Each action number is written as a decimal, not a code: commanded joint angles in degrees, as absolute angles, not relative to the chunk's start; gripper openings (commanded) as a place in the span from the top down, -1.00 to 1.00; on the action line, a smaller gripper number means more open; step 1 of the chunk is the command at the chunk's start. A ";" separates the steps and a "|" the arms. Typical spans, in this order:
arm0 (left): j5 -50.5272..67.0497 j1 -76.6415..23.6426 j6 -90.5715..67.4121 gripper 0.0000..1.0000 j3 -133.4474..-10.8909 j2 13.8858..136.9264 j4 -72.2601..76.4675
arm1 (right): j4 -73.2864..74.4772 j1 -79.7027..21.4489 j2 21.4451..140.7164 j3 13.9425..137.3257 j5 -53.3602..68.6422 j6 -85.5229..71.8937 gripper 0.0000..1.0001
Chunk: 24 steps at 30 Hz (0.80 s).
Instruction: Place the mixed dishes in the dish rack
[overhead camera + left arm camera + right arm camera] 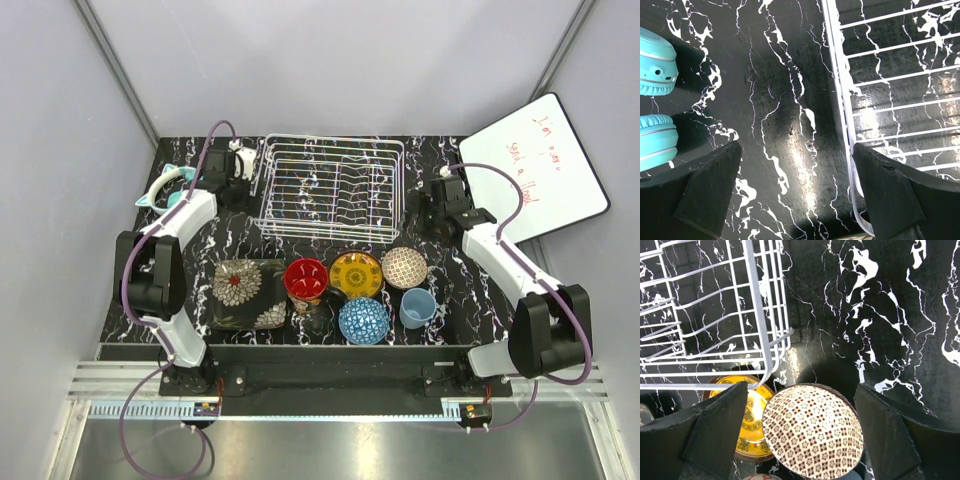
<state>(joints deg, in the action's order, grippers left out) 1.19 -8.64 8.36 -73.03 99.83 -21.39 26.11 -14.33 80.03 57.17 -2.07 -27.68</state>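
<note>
Right wrist camera: the right gripper point(800, 387) holds its jaws spread wide with nothing between them. It hangs over the round brown-mesh bowl point(812, 432), which sits on the black, white-veined marble tabletop point(880, 315) and fills most of the gap between the two fingers in this view. Just beside that bowl, partly hidden by one finger, lies the round yellow patterned plate point(751, 422). Beyond both stands a corner of the white wire dish rack point(760, 320), its rim wire curving round just above the plate. Left wrist camera: the left gripper point(796, 147) is likewise wide apart and empty over bare marble. The rack's side rim runs just inside one finger, and the teal headphones point(655, 65) are at the opposite edge of the view. Seen from the top external camera, the rack stands in the table's far half with one gripper at each side. The dishes lie outside it, grouped along the near edge: a square dark floral plate point(247, 293), a red bowl point(306, 278), the yellow plate and the brown-mesh bowl, then a blue patterned bowl point(363, 321) and a light-blue cup point(417, 307) nearest the arm bases. A white whiteboard with red writing point(535, 165) sits off the far right corner.
</note>
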 commanded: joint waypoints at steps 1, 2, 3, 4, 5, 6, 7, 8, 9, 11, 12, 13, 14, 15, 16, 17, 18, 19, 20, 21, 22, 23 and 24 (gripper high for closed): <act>5.70 -9.23 6.24 -0.98 -74.62 98.27 -22.93 | 27.77 -14.68 79.54 62.40 -1.24 -25.40 -0.87; 6.32 -9.40 5.98 -0.98 -74.36 97.91 -23.37 | 28.03 -14.68 79.80 63.01 -0.19 -25.49 -0.86; 7.46 -9.58 5.54 -0.98 -73.75 96.95 -24.07 | 28.65 -14.68 80.15 64.06 -0.18 -25.49 -0.83; 7.99 -9.75 5.28 -0.98 -72.96 96.42 -24.17 | 28.91 -14.76 80.33 64.42 -0.09 -25.49 -0.82; 8.43 -9.84 5.01 -0.98 -71.12 95.81 -24.17 | 29.09 -14.68 80.42 64.68 -0.17 -25.40 -0.80; 9.39 -10.19 4.66 -0.98 -70.23 94.67 -24.26 | 29.96 -14.59 80.94 65.30 -0.18 -25.31 -0.79; 9.67 -10.37 4.40 -0.98 -69.27 94.22 -24.26 | 30.67 -14.68 81.21 65.65 -0.44 -25.31 -0.78; 10.10 -10.55 4.22 -0.98 -67.52 93.44 -24.26 | 32.41 -14.76 81.21 66.09 -1.22 -25.40 -0.78; 10.19 -10.81 3.96 -0.98 -66.72 93.17 -24.26 | 33.13 -14.68 80.69 66.01 -1.40 -25.40 -0.78; 10.55 -10.99 3.69 -0.98 -64.70 92.64 -24.26 | 35.49 -14.68 79.37 64.61 -2.63 -25.92 -0.78; 10.55 -11.16 3.87 -0.98 -64.08 92.46 -23.82 | 35.77 -14.68 77.10 63.64 -2.98 -26.19 -0.78; 10.37 -11.25 3.69 -0.98 -63.72 92.37 -23.64 | 36.03 -14.76 75.78 62.59 -3.08 -26.63 -0.79; 10.63 -11.25 3.60 -0.98 -63.55 92.29 -23.47 | 36.12 -14.77 74.54 60.14 -2.99 -26.98 -0.79; 10.55 -11.25 3.60 -0.98 -63.46 92.29 -23.38 | 36.21 -14.77 72.10 58.90 -2.90 -27.07 -0.79; 10.55 -11.34 3.52 -0.98 -63.54 92.29 -23.38 | 36.38 -14.68 71.11 57.76 -2.73 -27.77 -0.79; 10.46 -11.34 3.43 -0.98 -63.72 92.02 -23.38 | 36.30 -14.68 69.28 55.48 -2.46 -28.03 -0.79; 10.37 -11.34 3.43 -0.98 -63.98 92.02 -23.38 | 36.30 -14.68 68.47 54.50 -2.55 -28.21 -0.79; 10.20 -11.51 3.51 -0.98 -64.25 91.93 -23.38 | 36.39 -14.68 67.86 53.62 -2.64 -28.56 -0.80; 9.67 -11.43 3.95 -0.98 -64.51 91.85 -23.38 | 36.30 -14.68 66.89 52.05 -2.90 -28.83 -0.80; 9.32 -11.43 4.04 -0.98 -64.77 91.85 -23.47 | 36.39 -14.68 66.62 51.42 -2.81 -29.00 -0.80; 8.97 -11.43 4.13 -0.98 -65.47 91.85 -23.38 | 36.30 -14.68 66.45 50.89 -2.64 -29.53 -0.79; 8.53 -11.43 4.30 -0.98 -65.83 91.93 -23.55 | 36.12 -14.68 66.27 50.02 -1.77 -29.79 -0.78; 8.26 -11.34 4.39 -0.98 -66.18 91.93 -23.64 | 36.04 -14.68 66.36 49.49 -1.41 -29.97 -0.78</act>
